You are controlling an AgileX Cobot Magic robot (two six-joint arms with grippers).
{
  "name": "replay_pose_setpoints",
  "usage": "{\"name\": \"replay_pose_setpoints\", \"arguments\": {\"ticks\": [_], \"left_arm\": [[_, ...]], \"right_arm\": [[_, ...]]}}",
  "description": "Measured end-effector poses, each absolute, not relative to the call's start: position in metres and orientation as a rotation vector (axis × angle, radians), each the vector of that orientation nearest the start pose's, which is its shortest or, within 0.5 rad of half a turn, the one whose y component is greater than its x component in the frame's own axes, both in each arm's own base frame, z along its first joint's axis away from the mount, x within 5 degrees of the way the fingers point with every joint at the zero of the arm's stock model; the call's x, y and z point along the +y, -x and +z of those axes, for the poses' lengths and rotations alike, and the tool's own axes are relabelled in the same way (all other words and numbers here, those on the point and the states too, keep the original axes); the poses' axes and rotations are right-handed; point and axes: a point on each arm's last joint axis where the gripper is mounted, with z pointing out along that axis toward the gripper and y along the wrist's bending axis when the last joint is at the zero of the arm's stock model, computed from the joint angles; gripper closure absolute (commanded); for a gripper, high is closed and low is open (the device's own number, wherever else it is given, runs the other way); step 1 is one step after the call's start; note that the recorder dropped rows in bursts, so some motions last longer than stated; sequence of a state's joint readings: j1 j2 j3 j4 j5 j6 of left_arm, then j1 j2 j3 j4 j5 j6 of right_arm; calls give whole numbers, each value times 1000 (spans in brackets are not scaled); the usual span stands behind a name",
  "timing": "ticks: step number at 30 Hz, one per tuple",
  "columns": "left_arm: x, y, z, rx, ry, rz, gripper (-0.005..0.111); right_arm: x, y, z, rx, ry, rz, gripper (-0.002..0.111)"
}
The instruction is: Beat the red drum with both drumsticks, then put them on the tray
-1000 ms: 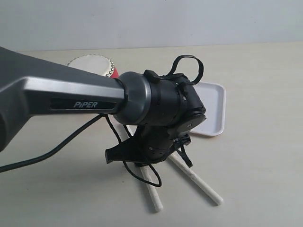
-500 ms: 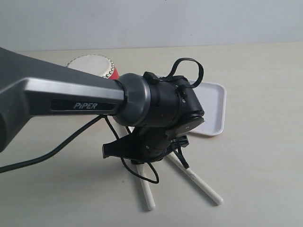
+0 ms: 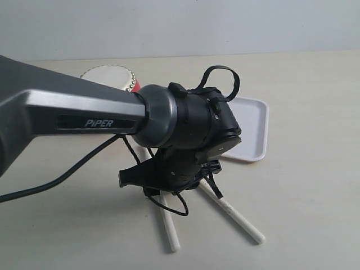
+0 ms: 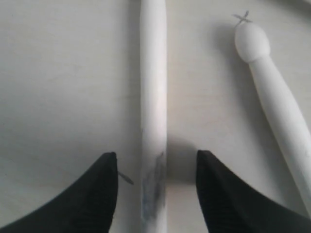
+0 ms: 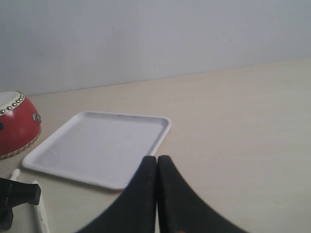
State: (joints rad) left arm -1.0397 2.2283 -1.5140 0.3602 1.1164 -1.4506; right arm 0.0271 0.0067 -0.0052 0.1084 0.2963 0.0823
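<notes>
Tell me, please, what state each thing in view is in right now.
left gripper: open, clamping nothing.
right gripper: shut, holding nothing.
first drumstick: lying flat between the left jaws, a gap on each side.
second drumstick: lying flat beside the first, untouched.
tray: lying flat, empty.
red drum: upright, skin up.

Glossy red drum (image 5: 17, 126), cream skin, silver studs. White tray (image 5: 97, 145). Pale cream drumsticks (image 4: 153, 97), one smudged grey. Black left hand (image 4: 156, 159), black right hand (image 5: 156, 162). Beige desk (image 3: 304, 185).
</notes>
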Motion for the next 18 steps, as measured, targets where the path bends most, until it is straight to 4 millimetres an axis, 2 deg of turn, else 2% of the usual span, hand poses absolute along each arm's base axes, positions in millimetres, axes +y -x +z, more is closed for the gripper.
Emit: {"name": "replay_pose_setpoints", "arguments": {"ticks": [8,15,18], "left_arm": [[-336,-230,108,2889,363,364,56],[-341,-225,109,2949,431,247,56],[-342,-224,108,2957,441,223,63]], "right_arm": [[4,-55,188,1779,-119,182,108],[4,-55,188,1779,-119,182,108],[4,-55,188,1779,-119,182,108]]}}
